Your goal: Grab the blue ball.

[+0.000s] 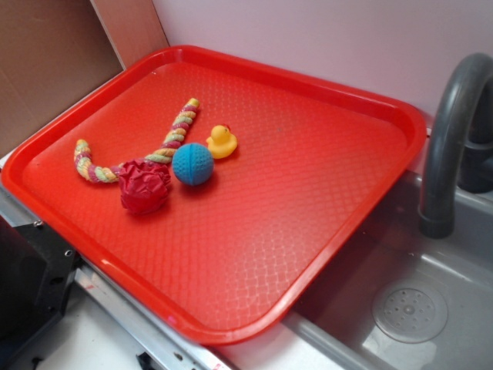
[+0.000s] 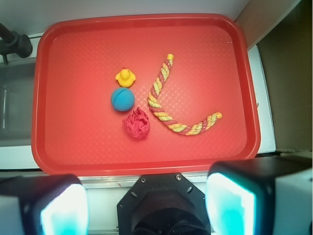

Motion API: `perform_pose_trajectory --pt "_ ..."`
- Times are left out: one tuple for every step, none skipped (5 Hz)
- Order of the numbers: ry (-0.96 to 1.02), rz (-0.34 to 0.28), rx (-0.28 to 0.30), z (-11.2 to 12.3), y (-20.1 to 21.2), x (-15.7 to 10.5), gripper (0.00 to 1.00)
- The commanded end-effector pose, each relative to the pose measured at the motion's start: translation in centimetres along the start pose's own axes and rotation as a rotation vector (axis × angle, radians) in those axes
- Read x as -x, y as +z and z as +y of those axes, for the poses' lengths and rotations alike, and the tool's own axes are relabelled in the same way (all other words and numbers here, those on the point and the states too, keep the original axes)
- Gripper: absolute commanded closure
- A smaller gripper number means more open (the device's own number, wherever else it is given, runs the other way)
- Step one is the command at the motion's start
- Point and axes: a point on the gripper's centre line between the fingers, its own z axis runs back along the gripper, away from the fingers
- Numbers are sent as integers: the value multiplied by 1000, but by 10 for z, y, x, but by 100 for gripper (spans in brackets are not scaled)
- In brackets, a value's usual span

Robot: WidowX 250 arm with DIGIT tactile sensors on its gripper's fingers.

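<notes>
Gripper (image 2: 146, 210) spread wide, high above tray (image 2: 146, 164) — blue ball (image 2: 122, 99) seemingly touching duck (image 2: 125, 77).

black wrist mount, glowing cyan pads (image 2: 230, 203)

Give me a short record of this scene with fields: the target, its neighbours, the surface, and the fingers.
target: blue ball, on the tray, not held
neighbours: duck touching or nearly touching it on one side; red ball close on the other side; rope curved nearby
surface: red tray next to a grey sink with a faucet
fingers: two fingers wide apart, above the tray's near edge, holding nothing
</notes>
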Motion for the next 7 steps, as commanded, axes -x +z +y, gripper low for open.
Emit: perform_pose_trajectory --pt "0 0 0 0 0 0 0" --pt "-124 -62 -19 -3 -12 -12 0" --pt "-205 -86 -30 -12 -30 -21 0" --pt "-345 -125 -19 -33 -57 -39 0" --pt "-425 -71 32 -50 -82 -50 0" --pt "-448 -13 24 -60 -109 -57 0" --pt "-448 58 5 -55 -137 -60 0"
